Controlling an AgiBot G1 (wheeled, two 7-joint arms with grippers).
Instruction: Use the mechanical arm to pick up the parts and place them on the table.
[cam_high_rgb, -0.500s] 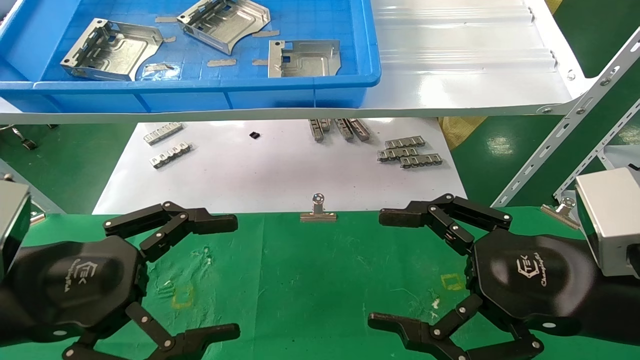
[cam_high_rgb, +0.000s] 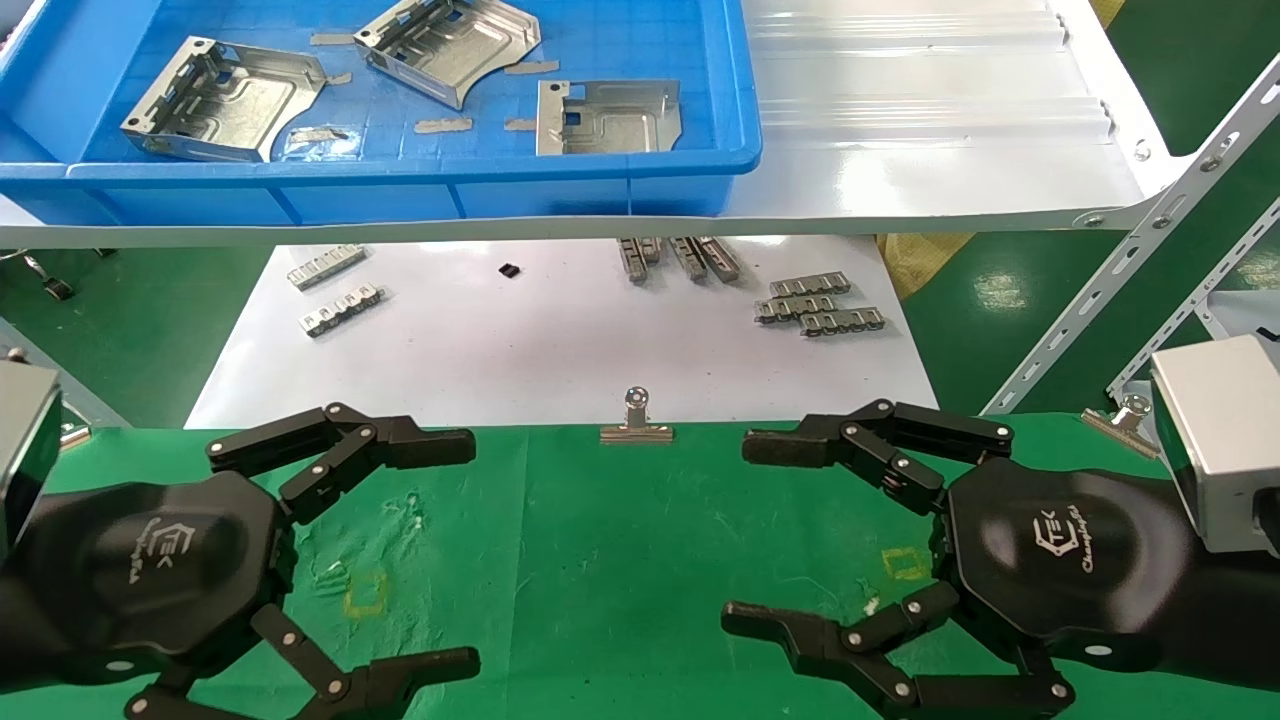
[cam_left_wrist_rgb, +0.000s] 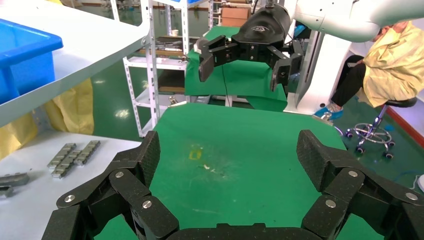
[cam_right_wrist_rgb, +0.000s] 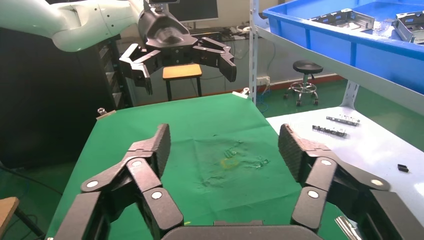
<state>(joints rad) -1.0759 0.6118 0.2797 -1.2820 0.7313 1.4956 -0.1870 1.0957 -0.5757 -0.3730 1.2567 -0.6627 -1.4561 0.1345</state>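
Note:
Three silvery stamped metal parts lie in the blue crate (cam_high_rgb: 650, 175) on the upper shelf: one at the left (cam_high_rgb: 222, 100), one in the middle (cam_high_rgb: 450, 45), one at the right (cam_high_rgb: 607, 117). My left gripper (cam_high_rgb: 465, 550) hangs open and empty over the green table (cam_high_rgb: 620, 560) at its left. My right gripper (cam_high_rgb: 745, 535) hangs open and empty over the table at its right. The two face each other. In the left wrist view my own gripper (cam_left_wrist_rgb: 230, 157) is open over the cloth; in the right wrist view so is mine (cam_right_wrist_rgb: 224, 142).
A glossy white board (cam_high_rgb: 520, 350) beyond the table holds small slotted metal strips (cam_high_rgb: 820, 305). A binder clip (cam_high_rgb: 636, 420) grips the table's far edge; another (cam_high_rgb: 1122, 420) sits at the right. A slanted white shelf frame (cam_high_rgb: 1120, 290) stands at the right.
My right gripper's fingers have shifted a little to the left and its jaws have narrowed slightly. The left gripper and the parts have not moved.

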